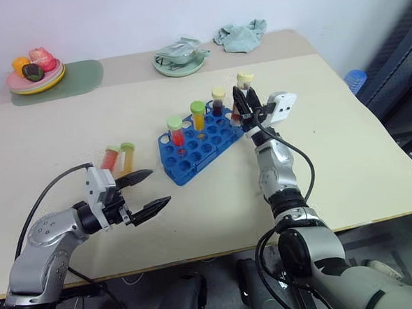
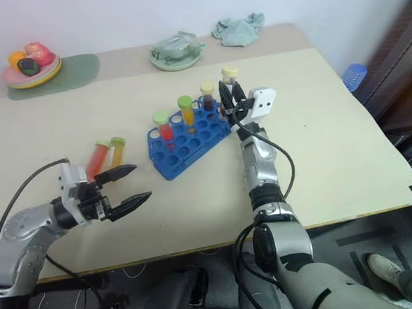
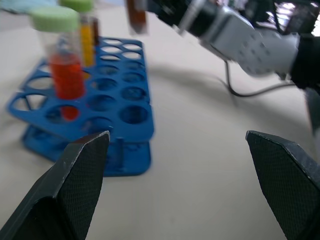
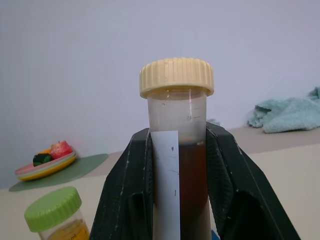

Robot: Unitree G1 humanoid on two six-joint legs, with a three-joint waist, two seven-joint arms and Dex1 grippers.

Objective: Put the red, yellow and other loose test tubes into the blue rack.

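Note:
The blue rack (image 1: 195,151) stands mid-table with three tubes upright in it: a red one with a light-green cap (image 1: 176,130), a yellow one with a green cap (image 1: 199,117) and a dark one with a cream cap (image 1: 219,100). My right gripper (image 1: 243,102) is shut on a brown, cream-capped test tube (image 4: 180,165), held upright just above the rack's far right end. Two loose test tubes lie on the table left of the rack, one red (image 1: 110,158) and one yellow (image 1: 127,156). My left gripper (image 1: 144,192) hangs open and empty near them, pointing toward the rack (image 3: 100,115).
A plate of toy fruit (image 1: 35,72) on a green mat sits at the back left. A green dish (image 1: 179,58) and a teal cloth (image 1: 241,35) lie at the back. A blue object (image 1: 355,79) stands beyond the table's right edge.

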